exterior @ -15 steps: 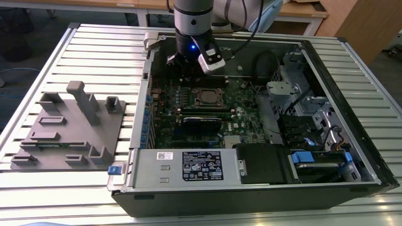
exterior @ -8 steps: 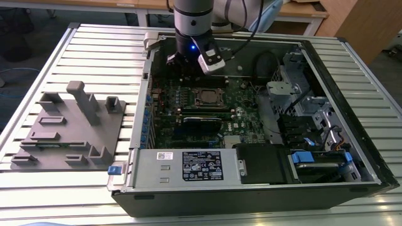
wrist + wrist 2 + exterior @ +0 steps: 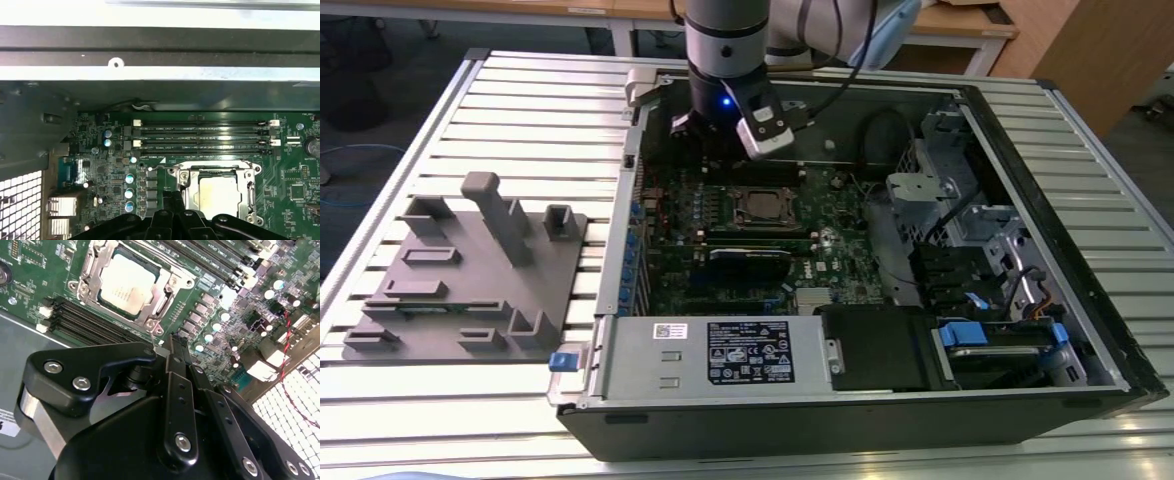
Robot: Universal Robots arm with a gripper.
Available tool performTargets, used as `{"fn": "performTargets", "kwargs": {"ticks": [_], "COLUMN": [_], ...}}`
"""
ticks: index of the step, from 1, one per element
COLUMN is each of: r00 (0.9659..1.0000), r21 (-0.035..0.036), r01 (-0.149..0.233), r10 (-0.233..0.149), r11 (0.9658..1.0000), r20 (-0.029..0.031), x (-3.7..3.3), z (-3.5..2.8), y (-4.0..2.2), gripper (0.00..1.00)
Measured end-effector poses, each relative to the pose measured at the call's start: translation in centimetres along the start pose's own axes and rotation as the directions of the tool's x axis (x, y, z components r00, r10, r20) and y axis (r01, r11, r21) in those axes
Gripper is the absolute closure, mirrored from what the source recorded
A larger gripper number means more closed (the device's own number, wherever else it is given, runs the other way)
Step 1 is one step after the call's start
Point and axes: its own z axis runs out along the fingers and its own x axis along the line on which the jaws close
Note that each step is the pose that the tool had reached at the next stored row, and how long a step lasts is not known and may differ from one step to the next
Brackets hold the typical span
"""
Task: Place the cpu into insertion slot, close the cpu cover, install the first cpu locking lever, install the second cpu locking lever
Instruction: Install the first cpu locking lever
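Here is the open computer case point(image 3: 854, 425), lying on its side on the slatted metal table point(image 3: 427, 410), with the arm reaching down into its far end. The gripper point(image 3: 176, 340) hangs low over the green motherboard point(image 3: 292, 177), and in both wrist views its fingertips are pressed together, with nothing visible between them.

The cpu point(image 3: 127, 282) sits flat in the insertion slot point(image 3: 740, 206), dull silver-tan top facing up. The cpu cover point(image 3: 159, 296) lies down over it, its silvery frame running around the chip's edges while the chip shows through the square window. In the first wrist view, the cpu point(image 3: 217, 192) is just beside the black fingertips point(image 3: 172, 200), which hang off one corner of the socket rather than over the chip.

In the second wrist view, a thin wire rod point(image 3: 151, 335) stands up at that socket corner, right next to the tips. Touching or a hair apart? I cannot tell.

The long black memory slots point(image 3: 205, 135) run along one side of the socket, and a row of small silver-topped capacitors point(image 3: 130, 192) stands near the fingertips on the board.

In the exterior view, the grey power supply box point(image 3: 714, 352) fills the near end of the case, well apart from the gripper. On the exterior view's left, a grey moulded fixture tray point(image 3: 467, 300) rests on the table beside the case.
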Motion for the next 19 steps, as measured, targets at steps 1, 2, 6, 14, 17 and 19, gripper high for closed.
{"fn": "performTargets", "kwargs": {"ticks": [1,2,6,14,17,19], "r00": [1.0000,1.0000,1.0000,1.0000,1.0000,1.0000], "r21": [0.0000,-0.0001,-0.0001,-0.0107,-0.0373,-0.0470], "r01": [0.000,0.000,0.000,0.000,-0.002,-0.002], "r10": [0.000,0.000,0.000,0.000,0.002,0.002], "r11": [1.0000,1.0000,1.0000,0.9999,0.9993,0.9989], "r20": [0.0000,0.0001,0.0001,-0.0002,-0.0008,-0.0012], "x": [0.14,0.28,0.78,1.15,1.14,1.18], "z": [-0.01,-0.01,0.00,-0.01,-0.01,-0.02], "y": [-0.02,-0.04,-0.10,-0.20,-0.24,-0.25], "gripper": [0.89,0.89,0.89,0.89,0.89,0.89]}}
